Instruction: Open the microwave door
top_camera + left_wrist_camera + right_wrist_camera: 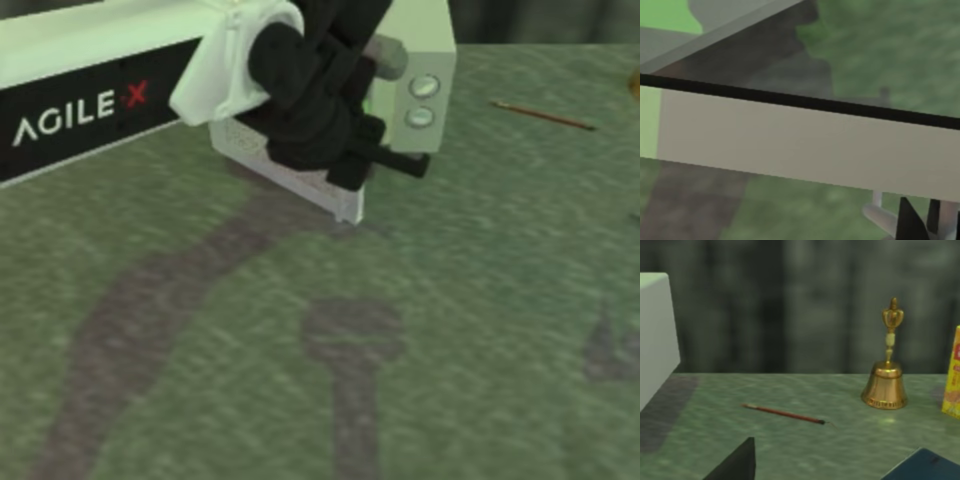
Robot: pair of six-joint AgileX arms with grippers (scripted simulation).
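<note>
Here the microwave (425,60) stands at the far edge of the desk (480,330), left of centre in the top view, its door (300,175) swung partly outward toward the near side. My left arm reaches in from the left, and the left gripper (385,160) sits against the door's free edge; whether its fingers are apart or clamped I cannot tell. The left wrist view shows the door's pale edge (805,145) close up. The right wrist view adds a golden bell (885,382), a yellow box (952,377) and a thin red pen (785,414); the right gripper's fingers (737,462) stand apart, empty.
</note>
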